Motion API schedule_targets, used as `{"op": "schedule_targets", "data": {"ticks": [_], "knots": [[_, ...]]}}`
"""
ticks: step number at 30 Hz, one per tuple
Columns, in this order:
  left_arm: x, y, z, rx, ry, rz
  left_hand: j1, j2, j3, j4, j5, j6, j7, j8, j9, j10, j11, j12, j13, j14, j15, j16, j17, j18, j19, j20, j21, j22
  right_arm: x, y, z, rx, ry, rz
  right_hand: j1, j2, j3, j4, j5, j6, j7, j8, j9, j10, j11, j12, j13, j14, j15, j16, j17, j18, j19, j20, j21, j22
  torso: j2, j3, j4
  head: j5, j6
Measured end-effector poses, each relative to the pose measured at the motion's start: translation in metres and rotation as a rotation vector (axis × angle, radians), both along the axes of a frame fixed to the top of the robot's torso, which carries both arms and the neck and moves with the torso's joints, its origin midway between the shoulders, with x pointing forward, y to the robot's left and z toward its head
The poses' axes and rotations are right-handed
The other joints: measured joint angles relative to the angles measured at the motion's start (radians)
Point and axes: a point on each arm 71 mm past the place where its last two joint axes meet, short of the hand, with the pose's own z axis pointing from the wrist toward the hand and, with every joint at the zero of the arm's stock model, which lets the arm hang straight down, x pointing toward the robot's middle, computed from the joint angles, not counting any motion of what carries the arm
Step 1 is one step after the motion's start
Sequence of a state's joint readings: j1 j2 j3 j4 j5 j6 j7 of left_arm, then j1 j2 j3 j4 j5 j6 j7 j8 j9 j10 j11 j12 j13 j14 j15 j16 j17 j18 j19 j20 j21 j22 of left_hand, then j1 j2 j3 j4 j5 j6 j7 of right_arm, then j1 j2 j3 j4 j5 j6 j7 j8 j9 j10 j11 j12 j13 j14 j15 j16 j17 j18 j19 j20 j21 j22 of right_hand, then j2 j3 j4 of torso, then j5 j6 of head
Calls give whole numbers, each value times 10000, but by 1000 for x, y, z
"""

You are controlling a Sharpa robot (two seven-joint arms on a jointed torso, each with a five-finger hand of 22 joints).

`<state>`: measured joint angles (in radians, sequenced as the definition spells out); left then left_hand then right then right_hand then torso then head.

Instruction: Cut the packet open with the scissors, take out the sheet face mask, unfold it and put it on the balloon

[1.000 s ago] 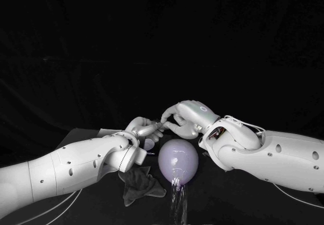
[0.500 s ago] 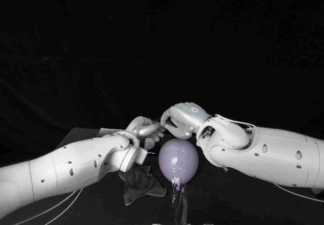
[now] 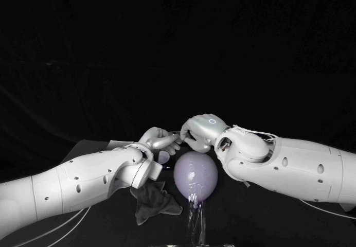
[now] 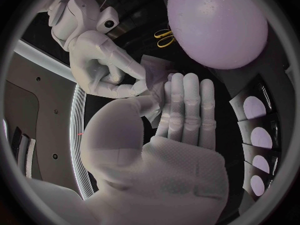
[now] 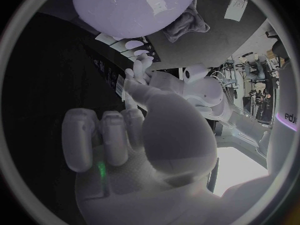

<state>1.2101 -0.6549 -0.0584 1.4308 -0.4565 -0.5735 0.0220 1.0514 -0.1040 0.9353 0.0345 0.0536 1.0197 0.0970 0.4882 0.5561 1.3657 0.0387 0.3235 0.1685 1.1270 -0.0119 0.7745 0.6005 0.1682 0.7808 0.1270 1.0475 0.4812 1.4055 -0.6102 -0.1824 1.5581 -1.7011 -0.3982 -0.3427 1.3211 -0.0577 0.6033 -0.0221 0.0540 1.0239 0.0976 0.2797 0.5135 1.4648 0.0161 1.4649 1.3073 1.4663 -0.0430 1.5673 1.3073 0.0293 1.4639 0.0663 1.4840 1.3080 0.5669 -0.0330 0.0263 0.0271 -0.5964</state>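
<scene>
1. Over at the left hand [image 3: 159, 140], just beyond the far end of the balloon [image 3: 196, 175]: pinches a pale, crinkled packet [image 4: 154, 75] between the thumb and straight, close-set fingers.
2. Now to the right hand [image 3: 201, 128], hard up against the left one: nips the opposite edge of that same packet with its fingertips, other fingers curled in.
3. Back to the packet: stretches between the two hands, clamped from both sides; cannot tell whether cut open.
4. Down to the balloon: lies lengthways on the black table [image 3: 237, 221], near side of both hands, between the two arms, touched by neither hand.
5. Spotting a dark cloth [image 3: 156, 203]: sits crumpled just left of the balloon's near end, partly under the left arm.
6. Catching the yellow-handled scissors [image 4: 164, 36] too: lie flat on the table close by the balloon, apart from both hands.
7. And a row of pale ovals [image 4: 253, 107] past the balloon: cannot tell what.
</scene>
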Motion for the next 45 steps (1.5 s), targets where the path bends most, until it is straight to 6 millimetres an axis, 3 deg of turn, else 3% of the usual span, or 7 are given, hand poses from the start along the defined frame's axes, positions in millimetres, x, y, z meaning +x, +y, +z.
{"op": "schedule_targets", "data": {"ticks": [10, 19, 25, 27, 33, 40, 45], "knots": [[-1, -1, 0, 68, -39, -57, 3, 2, 0, 0, -3, 0, 0, 0, 0, 0, 0, 0, -1, 2, 3, -1, -2, -63, 0, 0, 0, -1, 2, -4, 0, -102, -63, -447, -135, 134, 128, 128, -2, -1, -1, -58, 3, -1, 0, -22, 5, 0, 1, -6, 3, 0, -1, 1, -2, -7, 4, 0, 0, -20, -15], [-1, -1, 1, 135, -89, -76, 4, 3, 17, 17, -17, 0, 0, -1, 10, 0, 0, 0, -2, 10, 10, -1, -3, -66, 0, 0, 0, -2, -1, -8, 0, 90, 11, -544, -1631, 520, 671, 1368, 2, 46, -34, -210, -114, -3, -1, 17, 9, -1, 1, -14, 9, 1, -2, 1, -8, -3, 2, -6, 0, -21, -29], [0, -2, 1, 164, -111, -83, 4, 4, 29, 29, -40, 0, 0, -8, 10, 0, 0, -1, -2, -18, -16, -1, -5, -68, 0, 0, 0, -3, -3, -8, 1, 301, 89, -505, -1992, 490, 992, 1683, 24, 124, -43, -297, -203, -3, 0, 45, 8, -2, 2, -7, 9, 0, -3, 2, 49, 1, 0, -8, 0, -9, -31], [0, -2, 1, 171, -116, -88, 4, 4, 29, 29, -40, 0, 0, -8, 10, 0, 0, 0, -3, -18, -16, -1, -6, -68, 0, 0, 0, -3, -3, -6, 1, 341, 109, -505, -1967, 464, 1160, 1539, 24, 125, -42, -298, -212, -3, 0, 45, 6, -2, 2, 0, 8, 0, -3, 2, 50, 1, 0, -7, 0, -9, -31], [-1, -2, 1, 182, -124, -107, 5, 5, 29, 29, -46, -33, 34, -10, 24, 0, 0, -1, 4, -32, -2, -2, -8, -69, 0, 0, 0, -5, 3, -1, 0, 303, 95, -564, -1495, -2, 1404, 733, -24, 118, -36, -383, -195, -4, 0, 44, 0, -2, 3, 0, 2, 0, -16, 14, 49, 1, 0, -7, 2, -27, -35], [-2, -4, 2, 180, -150, -177, 31, 31, 67, 67, -1, -144, 68, -11, 136, -82, -62, -1, 40, -166, 57, -2, -11, -70, -144, 33, 0, -7, 11, 4, -2, 105, 107, -711, -780, -109, 1385, -49, -22, -165, 167, -425, -44, 7, 71, -115, 1, -3, 3, -4, 1, 0, 2, -5, 16, -3, 0, -11, 6, -56, -28], [-3, -6, 3, 172, -196, -239, 198, 197, 173, 173, -1, -526, 229, -142, 293, -622, 151, 47, 73, -633, 231, -2, -30, -71, -490, 272, -185, -131, 12, 6, -3, -68, 187, -735, -539, -379, 1004, -431, -15, -426, 317, -654, -89, 16, 199, -216, 6, -16, 91, -8, 2, 0, 2, -5, -38, -7, 0, -16, 10, -63, -34]]}}
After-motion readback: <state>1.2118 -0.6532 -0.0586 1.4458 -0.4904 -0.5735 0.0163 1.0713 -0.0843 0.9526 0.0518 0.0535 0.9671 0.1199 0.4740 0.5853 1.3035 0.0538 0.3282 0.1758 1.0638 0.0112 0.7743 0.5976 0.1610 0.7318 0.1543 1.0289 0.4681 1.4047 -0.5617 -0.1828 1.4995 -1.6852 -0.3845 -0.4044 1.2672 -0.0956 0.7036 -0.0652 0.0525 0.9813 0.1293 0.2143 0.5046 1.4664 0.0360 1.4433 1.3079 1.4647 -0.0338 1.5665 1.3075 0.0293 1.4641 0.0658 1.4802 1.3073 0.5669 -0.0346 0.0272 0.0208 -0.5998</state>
